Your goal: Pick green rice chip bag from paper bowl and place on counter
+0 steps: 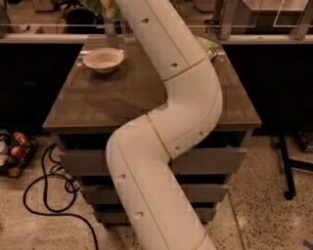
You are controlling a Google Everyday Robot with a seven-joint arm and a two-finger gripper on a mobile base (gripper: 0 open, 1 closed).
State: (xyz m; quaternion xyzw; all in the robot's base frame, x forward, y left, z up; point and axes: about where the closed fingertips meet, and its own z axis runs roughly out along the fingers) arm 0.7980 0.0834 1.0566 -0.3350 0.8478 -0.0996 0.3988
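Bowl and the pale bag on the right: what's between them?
Camera view: the arm crosses between the bowl and the pale bag. The hand is at the top edge, above the counter's far side.

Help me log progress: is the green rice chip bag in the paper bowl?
No, the paper bowl sits empty on the counter; the green rice chip bag hangs by the hand at top.
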